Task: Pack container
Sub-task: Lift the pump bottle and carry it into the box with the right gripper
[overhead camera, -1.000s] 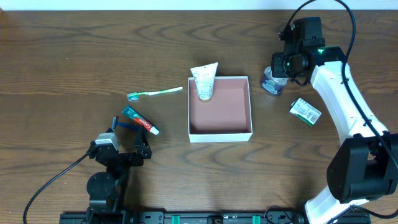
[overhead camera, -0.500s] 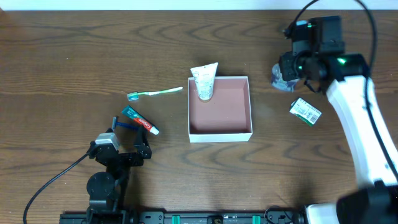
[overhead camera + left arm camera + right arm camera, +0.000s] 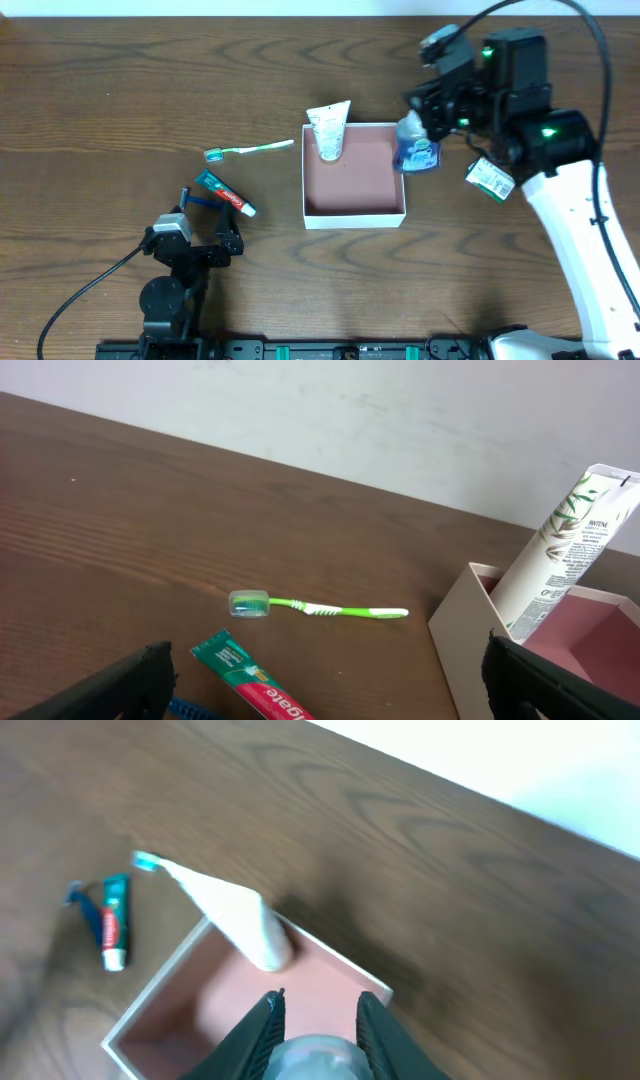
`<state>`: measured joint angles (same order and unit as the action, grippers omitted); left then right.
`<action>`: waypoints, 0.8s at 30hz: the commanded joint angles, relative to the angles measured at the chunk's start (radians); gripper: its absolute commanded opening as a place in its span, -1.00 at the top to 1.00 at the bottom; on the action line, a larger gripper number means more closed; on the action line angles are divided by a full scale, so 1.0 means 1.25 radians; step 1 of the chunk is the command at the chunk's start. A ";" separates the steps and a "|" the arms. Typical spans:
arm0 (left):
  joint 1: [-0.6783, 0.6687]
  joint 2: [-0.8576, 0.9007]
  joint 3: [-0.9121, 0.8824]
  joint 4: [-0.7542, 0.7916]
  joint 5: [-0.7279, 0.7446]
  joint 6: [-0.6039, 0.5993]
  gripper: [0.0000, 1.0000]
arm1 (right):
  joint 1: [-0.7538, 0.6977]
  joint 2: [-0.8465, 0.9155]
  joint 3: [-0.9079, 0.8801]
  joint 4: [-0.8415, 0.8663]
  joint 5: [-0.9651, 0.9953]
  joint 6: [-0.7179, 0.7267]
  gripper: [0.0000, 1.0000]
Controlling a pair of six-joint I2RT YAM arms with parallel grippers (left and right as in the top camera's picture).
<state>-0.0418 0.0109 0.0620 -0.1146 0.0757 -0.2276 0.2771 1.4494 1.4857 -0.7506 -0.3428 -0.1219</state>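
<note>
The right gripper (image 3: pixel 318 1016) is closed narrowly on the top of a small clear-and-blue bottle (image 3: pixel 418 150), with a dark finger (image 3: pixel 266 1018) pressed to each side of the cap. The bottle hangs over the right-hand wall of the container (image 3: pixel 355 214), not over the middle of the reddish floor, and that is where the main risk appears to lie. If it is let go from here, or lowered without moving further left, it would likely land on the rim and tip out toward the right edge of the worktop. It could also topple against the white tube (image 3: pixel 328 130) leaning in the box's far-left corner. The grip is only on the cap, so the bottle could swing or slip during a quick move. The right arm reaches in from the near right corner, bent toward the far edge, with its wrist turned down so that the wrist camera looks steeply into the box. A green-and-white packet (image 3: pixel 490 178) lies just under the forearm. The container sits near the middle of the worktop. To its left lie a green toothbrush (image 3: pixel 320 607) and a toothpaste tube (image 3: pixel 225 194), and the left gripper (image 3: pixel 210 225) rests by the near left side with its jaws spread wide and holding nothing.
</note>
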 commanded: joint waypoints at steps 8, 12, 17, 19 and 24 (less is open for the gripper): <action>0.003 -0.005 -0.024 -0.008 0.008 0.014 -0.96 | 0.052 0.072 0.018 0.054 -0.016 -0.002 0.57; 0.003 -0.005 -0.024 -0.008 0.008 0.014 -0.96 | 0.052 0.113 0.018 0.076 -0.016 -0.002 0.58; 0.003 -0.005 -0.024 -0.008 0.008 0.014 -0.96 | 0.052 0.160 0.018 0.114 -0.016 0.000 0.59; 0.003 -0.005 -0.024 -0.008 0.008 0.014 -0.96 | 0.052 0.175 0.018 0.130 -0.017 0.011 0.60; 0.003 -0.005 -0.024 -0.008 0.008 0.014 -0.96 | 0.052 0.197 0.018 0.165 -0.020 0.025 0.62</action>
<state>-0.0418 0.0109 0.0620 -0.1146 0.0757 -0.2276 0.3325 1.6913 1.4857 -0.5625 -0.3489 -0.1104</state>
